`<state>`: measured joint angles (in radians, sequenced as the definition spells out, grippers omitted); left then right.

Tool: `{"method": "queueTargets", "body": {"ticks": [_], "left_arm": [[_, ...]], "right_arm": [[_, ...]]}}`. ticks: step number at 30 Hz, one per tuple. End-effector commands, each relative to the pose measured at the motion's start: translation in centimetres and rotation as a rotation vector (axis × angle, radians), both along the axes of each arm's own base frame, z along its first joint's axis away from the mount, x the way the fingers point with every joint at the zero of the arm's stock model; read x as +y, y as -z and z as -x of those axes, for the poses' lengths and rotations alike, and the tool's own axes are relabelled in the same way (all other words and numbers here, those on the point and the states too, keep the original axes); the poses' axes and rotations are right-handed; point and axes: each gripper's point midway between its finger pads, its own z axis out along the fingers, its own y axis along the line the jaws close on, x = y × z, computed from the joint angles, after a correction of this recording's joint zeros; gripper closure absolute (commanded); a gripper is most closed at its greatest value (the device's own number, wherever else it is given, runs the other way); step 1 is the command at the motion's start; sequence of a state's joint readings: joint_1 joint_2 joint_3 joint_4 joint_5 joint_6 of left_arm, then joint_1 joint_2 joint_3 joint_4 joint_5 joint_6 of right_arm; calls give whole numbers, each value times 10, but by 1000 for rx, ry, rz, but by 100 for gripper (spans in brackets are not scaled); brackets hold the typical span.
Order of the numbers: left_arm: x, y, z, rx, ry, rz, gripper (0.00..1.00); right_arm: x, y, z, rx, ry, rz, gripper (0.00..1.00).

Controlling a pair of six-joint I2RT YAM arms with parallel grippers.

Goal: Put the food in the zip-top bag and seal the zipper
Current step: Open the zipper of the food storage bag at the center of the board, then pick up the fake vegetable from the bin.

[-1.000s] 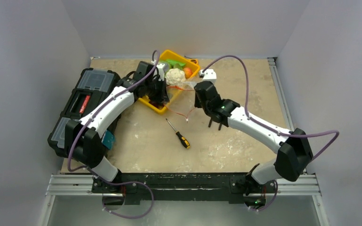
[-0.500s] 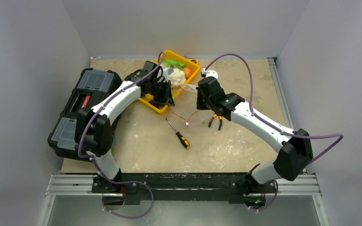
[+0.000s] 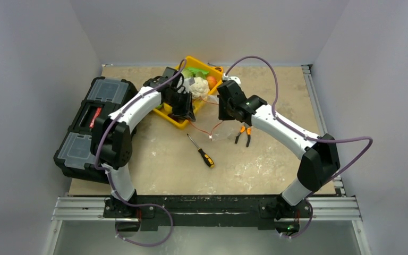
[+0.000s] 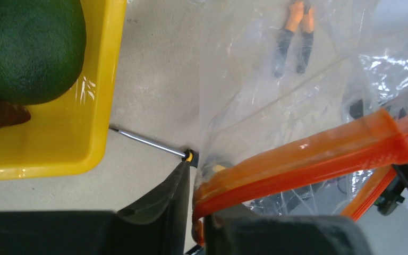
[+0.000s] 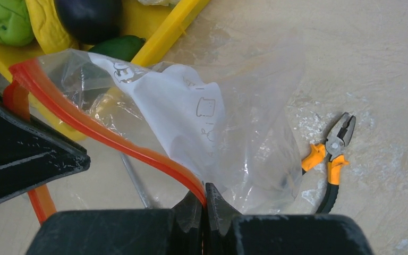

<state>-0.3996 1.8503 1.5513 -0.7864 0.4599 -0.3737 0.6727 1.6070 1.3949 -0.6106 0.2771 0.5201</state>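
Two sets of fingers at one zipper (image 4: 308,159): left fingers (image 4: 162,204) slightly open around strip, right fingers (image 5: 219,210) nipped tight on same strip. Clear bag (image 5: 228,138) droops between them over counter (image 3: 276,90), beside yellow tray (image 3: 176,121). Cauliflower (image 3: 197,86), avocado (image 4: 29,48), eggplant (image 5: 87,16) in tray, outside bag. Pliers (image 3: 243,134), screwdriver (image 3: 202,151) on counter.

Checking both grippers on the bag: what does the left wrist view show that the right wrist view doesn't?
Left wrist only: the screwdriver's yellow handle end, and the pliers seen through the zip-top bag. Right wrist only: cabbage, corn, eggplant. Both: yellow tray, bag, pliers, and the zipper, with the left gripper slightly open around it and right gripper shut on it.
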Motion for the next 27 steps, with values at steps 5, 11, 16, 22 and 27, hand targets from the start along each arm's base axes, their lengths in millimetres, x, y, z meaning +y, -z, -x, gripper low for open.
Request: {"method": "queueTargets", "body": {"ticks": [5,11,16,22,27], "left_arm": [[4,-50,-4,-144,-5,89,40],[26,-112,-1,-414,-59,97,3],[64,-128,-11,-544,-164,27,3],[93,-112,-31,-514,-257,-31,3],[101,-90,-42,-471,-278,-96,4]], "right_arm": [[-12,-17,-10,-67,26,48,100],[-26,-45,-20,-171,2,137,100],[-26,-69,-24,-260,-40,131,100],[-32,-90,-34,-341,-13,152,100],[-28,-80,-29,-321,-14,116,100]]}}
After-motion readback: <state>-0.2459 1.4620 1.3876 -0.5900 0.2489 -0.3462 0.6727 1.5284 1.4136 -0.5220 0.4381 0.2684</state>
